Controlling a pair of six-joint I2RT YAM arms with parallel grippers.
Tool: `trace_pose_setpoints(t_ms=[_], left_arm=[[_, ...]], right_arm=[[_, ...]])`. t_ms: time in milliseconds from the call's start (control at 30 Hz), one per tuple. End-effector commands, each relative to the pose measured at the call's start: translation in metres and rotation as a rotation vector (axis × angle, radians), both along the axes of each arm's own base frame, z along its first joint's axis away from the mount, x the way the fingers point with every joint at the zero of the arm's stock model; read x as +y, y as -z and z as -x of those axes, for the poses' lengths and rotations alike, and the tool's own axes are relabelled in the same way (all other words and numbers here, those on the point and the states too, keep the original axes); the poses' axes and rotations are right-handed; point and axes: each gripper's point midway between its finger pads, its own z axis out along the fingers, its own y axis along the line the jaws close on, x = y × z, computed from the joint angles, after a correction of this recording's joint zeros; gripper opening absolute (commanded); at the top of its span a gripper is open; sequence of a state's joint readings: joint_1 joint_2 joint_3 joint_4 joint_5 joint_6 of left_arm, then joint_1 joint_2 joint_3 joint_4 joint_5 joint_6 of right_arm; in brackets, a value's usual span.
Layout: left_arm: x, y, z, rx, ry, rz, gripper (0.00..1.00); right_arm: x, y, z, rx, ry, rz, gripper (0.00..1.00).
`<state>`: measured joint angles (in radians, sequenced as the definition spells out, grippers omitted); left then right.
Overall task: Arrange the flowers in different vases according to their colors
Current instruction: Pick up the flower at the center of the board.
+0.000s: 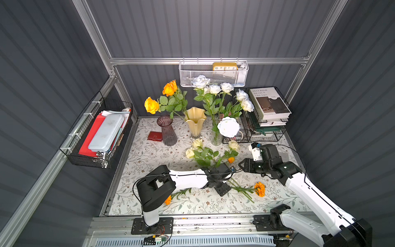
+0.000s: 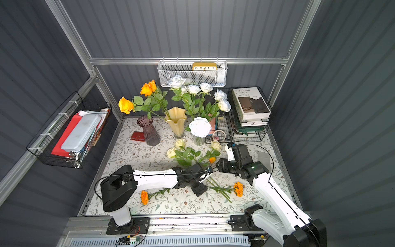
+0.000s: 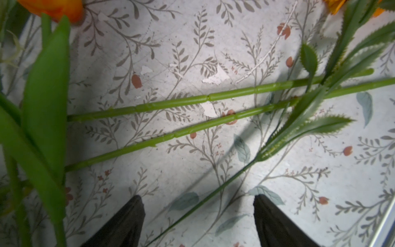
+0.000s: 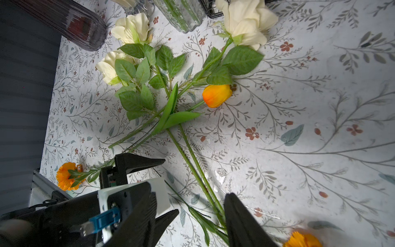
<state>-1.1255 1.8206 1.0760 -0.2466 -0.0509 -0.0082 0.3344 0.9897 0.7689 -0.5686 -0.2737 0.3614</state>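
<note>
**Two grippers over the loose stems.** Just below centre in both top views, we find the left gripper (image 3: 197, 196) pointed down at the floral tablecloth (image 1: 147, 156), jaws spread wide and gripping nothing. In the left wrist view a thin marigold stem (image 3: 267, 148) runs between its two black fingers (image 3: 128, 222), with bare cloth on either side. Two thicker green stems (image 3: 171, 102) cross the middle of that frame.

The right gripper (image 4: 191, 198) reaches in from the right, close to the left arm's wrist, its jaws about half apart and closed on nothing. Those stems pass along the inner edge of one jaw, and we cannot tell whether they touch it.

Loose on the cloth at centre lie three cream-yellow roses (image 1: 197, 144) and an orange bud (image 1: 231, 160), their stems running down under the left gripper. One marigold (image 1: 259, 189) lies at lower right of the cloth, a second marigold (image 1: 168, 200) at lower left, beside the left arm.

In a row across the upper middle stand the purple vase (image 1: 168, 132), the cream-yellow vase (image 1: 195, 122) holding orange roses (image 1: 170, 88), and the clear glass vase (image 1: 215, 138) holding white roses (image 1: 214, 88). A red wallet (image 1: 155, 136) sits just left of the purple vase. Books (image 1: 269, 102) are stacked at upper right.
</note>
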Motion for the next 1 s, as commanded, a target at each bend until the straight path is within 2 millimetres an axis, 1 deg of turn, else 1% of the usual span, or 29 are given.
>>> trace_pose_setpoints(t_ms=[0,167,300,400,467,600,700,800,867,967], left_arm=[[-0.008,0.008,0.003,0.016,0.049,-0.002,0.79],[-0.005,0.022,0.008,0.048,0.068,-0.034,0.59],[-0.004,0.027,0.007,0.049,0.065,-0.055,0.35],[-0.007,0.026,0.007,0.053,0.073,-0.053,0.25],[-0.007,0.025,0.008,0.054,0.079,-0.054,0.2],[-0.011,0.013,0.006,0.042,0.086,-0.03,0.12],[-0.017,-0.001,0.003,0.02,0.091,-0.004,0.05],[-0.024,-0.018,-0.001,-0.009,0.107,0.021,0.02],[-0.031,-0.034,-0.005,-0.034,0.111,0.055,0.0],[-0.04,-0.061,-0.011,-0.075,0.109,0.114,0.0]], right_arm=[[0.0,-0.002,0.001,-0.018,-0.014,-0.008,0.55],[-0.002,-0.003,0.002,-0.028,-0.011,-0.002,0.54],[-0.002,-0.004,0.003,-0.031,-0.008,-0.007,0.52],[-0.003,-0.004,0.002,-0.032,-0.004,-0.004,0.51],[-0.005,-0.003,0.002,-0.031,0.002,0.003,0.51],[-0.008,-0.01,0.002,-0.047,0.019,0.003,0.5],[-0.017,-0.02,-0.002,-0.081,0.063,0.024,0.5],[-0.021,-0.04,-0.001,-0.124,0.081,0.021,0.49],[-0.024,-0.056,0.002,-0.162,0.086,0.018,0.49],[-0.03,-0.081,0.008,-0.218,0.1,0.019,0.49]])
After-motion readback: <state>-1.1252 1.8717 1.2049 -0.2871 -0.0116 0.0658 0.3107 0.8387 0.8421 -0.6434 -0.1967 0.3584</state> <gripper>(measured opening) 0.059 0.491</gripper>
